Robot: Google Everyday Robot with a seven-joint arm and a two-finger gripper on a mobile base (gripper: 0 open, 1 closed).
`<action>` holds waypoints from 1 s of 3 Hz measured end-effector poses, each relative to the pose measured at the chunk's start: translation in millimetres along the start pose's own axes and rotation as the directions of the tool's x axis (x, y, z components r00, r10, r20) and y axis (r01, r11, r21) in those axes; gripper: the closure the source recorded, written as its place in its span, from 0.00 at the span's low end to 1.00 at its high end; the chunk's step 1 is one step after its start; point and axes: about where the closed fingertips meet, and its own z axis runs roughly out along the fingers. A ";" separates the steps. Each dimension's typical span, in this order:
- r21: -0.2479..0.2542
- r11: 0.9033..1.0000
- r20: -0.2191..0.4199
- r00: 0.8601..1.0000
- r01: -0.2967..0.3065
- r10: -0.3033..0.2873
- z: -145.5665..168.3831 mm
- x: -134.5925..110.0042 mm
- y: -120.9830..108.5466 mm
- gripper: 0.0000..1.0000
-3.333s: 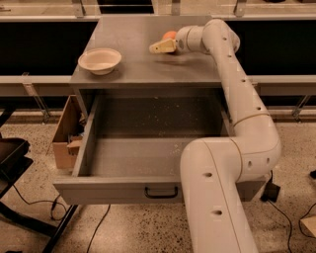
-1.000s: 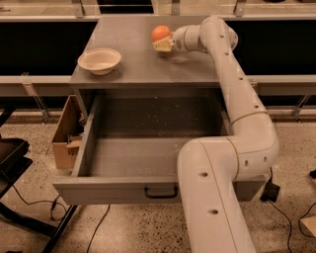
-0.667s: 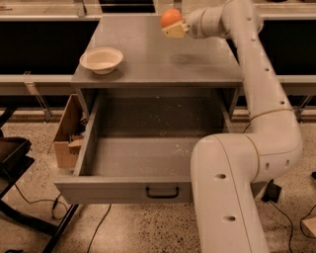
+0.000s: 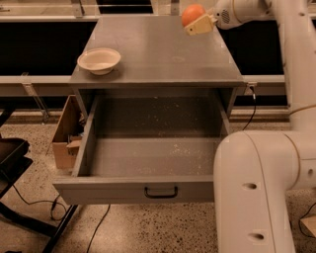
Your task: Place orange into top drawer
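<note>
Gripper (image 4: pixel 196 21) up at the far right edge of the worktop (image 4: pixel 158 54), jaws pinching the orange (image 4: pixel 191 12), which is held clear above the surface. Top drawer (image 4: pixel 148 190) pulled fully open below, nothing in it. Cream bowl (image 4: pixel 98 60) sits front-left on the worktop.

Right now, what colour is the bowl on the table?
The bowl is cream, clear in the camera view; the gripper holds the orange above the table's far right.
</note>
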 end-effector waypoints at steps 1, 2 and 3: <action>-0.098 0.993 -0.085 0.995 -0.061 0.053 -43.0 27.7 22.4 1.00; -0.135 0.987 -0.121 0.990 -0.087 0.071 -41.9 42.7 32.5 1.00; -0.142 0.986 -0.121 0.990 -0.090 0.073 -41.3 44.5 34.0 1.00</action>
